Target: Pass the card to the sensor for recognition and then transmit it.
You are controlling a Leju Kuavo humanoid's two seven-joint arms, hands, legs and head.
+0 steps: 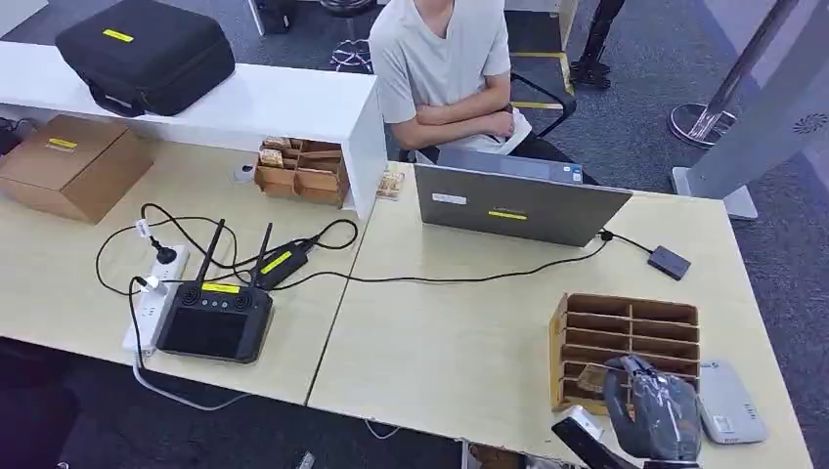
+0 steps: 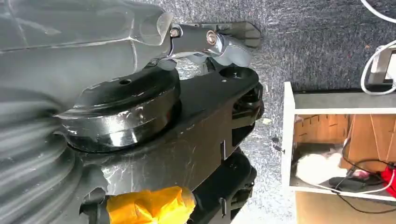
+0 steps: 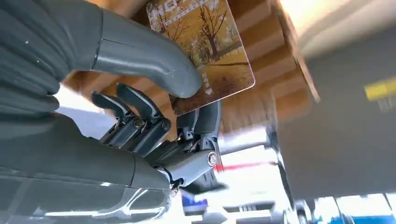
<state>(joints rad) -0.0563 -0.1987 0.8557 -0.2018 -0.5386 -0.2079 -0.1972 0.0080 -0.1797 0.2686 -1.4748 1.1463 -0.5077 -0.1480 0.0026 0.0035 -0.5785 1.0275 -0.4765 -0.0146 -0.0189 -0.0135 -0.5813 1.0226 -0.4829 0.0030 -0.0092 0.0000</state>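
Right robot hand is pinching the card between thumb and fingers at the wooden organizer, about 5 o'clock on the bench. Thin, stiff, slick plastic (edge grip probably slips easily). Left robot hand: can't tell.

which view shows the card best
The right wrist view: the card is seen close up, its tree picture clear, pinched between the right hand's thumb and fingers. The head view shows just a small sliver of it by the wooden organizer. The left wrist view faces the floor.
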